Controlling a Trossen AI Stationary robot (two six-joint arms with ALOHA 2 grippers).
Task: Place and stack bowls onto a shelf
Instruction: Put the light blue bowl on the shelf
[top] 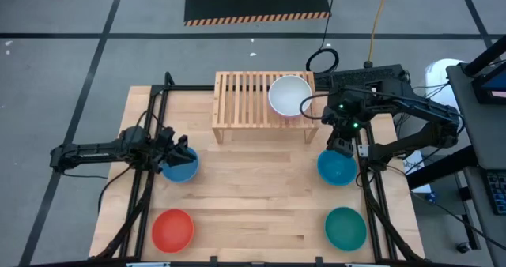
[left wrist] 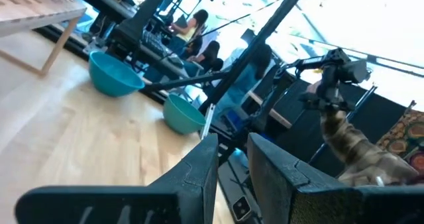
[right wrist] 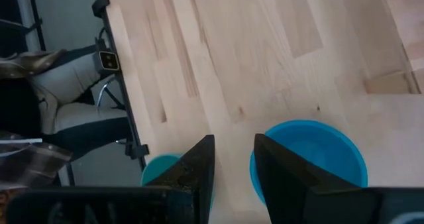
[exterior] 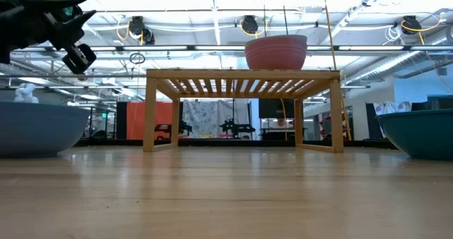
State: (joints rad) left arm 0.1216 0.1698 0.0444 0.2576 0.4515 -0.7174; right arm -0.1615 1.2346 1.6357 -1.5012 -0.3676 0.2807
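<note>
The light-wood shelf [top: 253, 101] stands at the table's far middle. On its right half a white bowl [top: 290, 95] sits nested in the pink bowl [exterior: 276, 53]. Two blue bowls [top: 182, 167] [top: 337, 167] rest on the table at left and right, with the red bowl [top: 172, 229] and the teal green bowl [top: 345, 227] near the front edge. My left gripper [top: 175, 150] hovers over the left blue bowl's rim, fingers a little apart [left wrist: 232, 177]. My right gripper [top: 345, 145] hangs above the right blue bowl [right wrist: 308, 159], also slightly open [right wrist: 233, 164].
Black frame rails [top: 150, 180] run along the table's left and right sides under the arms. Bare wood [top: 261, 188] lies between the four bowls. The shelf's left half [top: 237, 97] carries nothing. People sit beyond the table in the left wrist view [left wrist: 192, 25].
</note>
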